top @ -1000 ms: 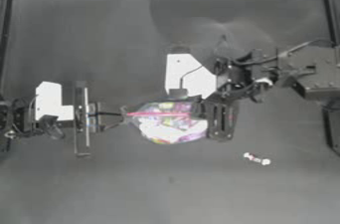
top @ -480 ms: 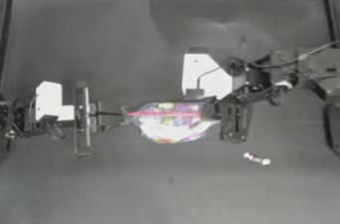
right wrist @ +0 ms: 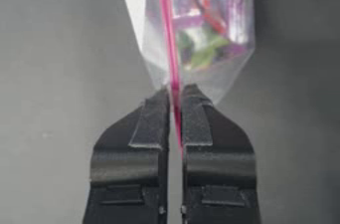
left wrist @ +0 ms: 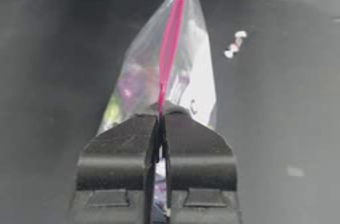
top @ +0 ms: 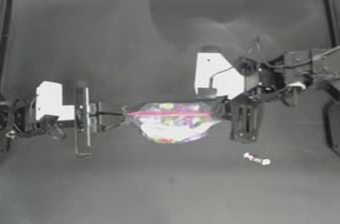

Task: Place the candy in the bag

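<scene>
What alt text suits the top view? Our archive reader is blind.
Two pincers, left pincer and right pincer, hold a crinkly clear plastic bag by its pink strip; a tiny white-and-red wrapped candy lies apart on the dark table.

Bag (top: 174, 121): thin clear plastic, crinkly, glossy, with a smooth pink strip along its top edge. Candy (top: 256, 159): shiny white wrapper, twisted ends. Left pincer (left wrist: 160, 118) and right pincer (right wrist: 174, 93): dark matt moulded plastic, smooth, slight sheen on the edges. Bench (top: 132, 34): dark, matt, faintly scuffed.
</scene>
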Robot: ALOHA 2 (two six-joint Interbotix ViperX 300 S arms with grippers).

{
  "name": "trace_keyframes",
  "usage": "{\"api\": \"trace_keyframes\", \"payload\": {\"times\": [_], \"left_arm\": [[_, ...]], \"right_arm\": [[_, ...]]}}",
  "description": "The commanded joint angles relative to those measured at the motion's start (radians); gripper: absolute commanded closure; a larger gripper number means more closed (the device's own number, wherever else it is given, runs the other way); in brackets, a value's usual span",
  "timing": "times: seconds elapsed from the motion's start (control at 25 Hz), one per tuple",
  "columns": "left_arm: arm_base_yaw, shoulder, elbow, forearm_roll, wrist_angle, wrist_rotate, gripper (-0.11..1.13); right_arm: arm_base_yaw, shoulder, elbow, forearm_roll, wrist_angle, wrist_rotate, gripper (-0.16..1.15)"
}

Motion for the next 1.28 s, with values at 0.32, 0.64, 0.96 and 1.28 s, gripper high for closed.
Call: {"api": "trace_keyframes", "payload": {"times": [0.32, 0.64, 0.96, 1.28], "left_arm": [[0.002, -0.021, 0.002, -0.003, -0.002, 0.0, 0.68], [0.003, -0.021, -0.005, -0.003, 0.002, -0.002, 0.68], [0.003, -0.021, -0.009, -0.003, 0.005, -0.002, 0.68], [0.002, -0.009, -0.023, -0.003, 0.008, 0.0, 0.68]], "right_arm": [[0.0, -0.074, 0.04, -0.005, 0.006, 0.035, 0.72], [0.011, -0.094, 0.071, -0.005, -0.017, 0.043, 0.72], [0.012, -0.124, 0.103, 0.002, -0.031, 0.049, 0.72], [0.023, -0.127, 0.107, -0.005, -0.055, 0.052, 0.72]]}}
